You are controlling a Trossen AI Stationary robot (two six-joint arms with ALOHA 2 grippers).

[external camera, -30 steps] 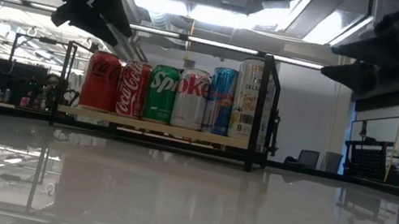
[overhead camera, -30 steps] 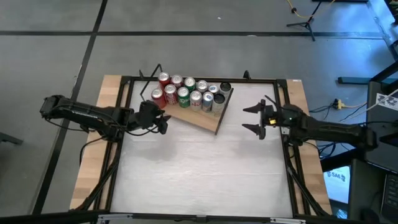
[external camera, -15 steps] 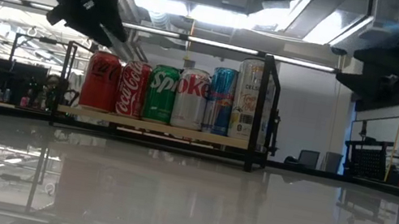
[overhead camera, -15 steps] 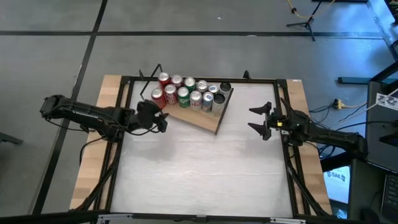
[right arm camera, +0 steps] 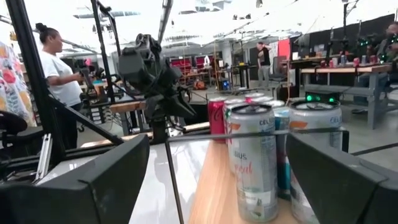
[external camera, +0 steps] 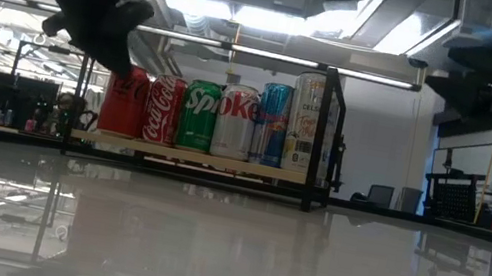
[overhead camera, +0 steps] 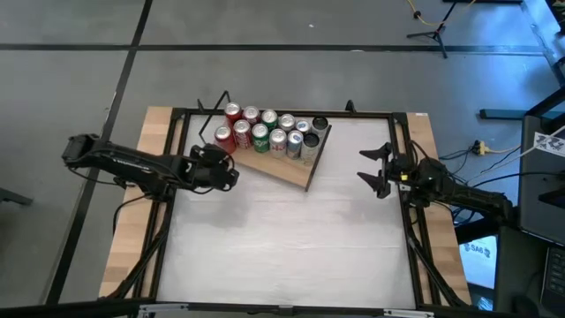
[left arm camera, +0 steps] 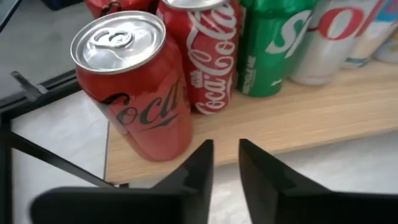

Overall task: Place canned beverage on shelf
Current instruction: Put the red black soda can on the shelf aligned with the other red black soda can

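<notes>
The left gripper (overhead camera: 231, 173) hangs nearly closed and empty at nine o'clock of the shelf (overhead camera: 284, 168); its cans (overhead camera: 269, 132) stand upright. The right gripper (overhead camera: 377, 168) waits spread at three o'clock.

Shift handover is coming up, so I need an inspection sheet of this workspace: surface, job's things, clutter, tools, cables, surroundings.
Surface: pale glossy tabletop, bare in front.
Job's things: light-brown wooden shelf board at the far side, set at an angle; upright drink cans in two rows.
Clutter: nothing seen.
Tools: left tool empty, fingers nearly together, just off the shelf's left end by the red cola can; right tool open, empty, at the right edge.
Cables: leads on the floor to the right.
Surroundings: person beyond the table.
</notes>
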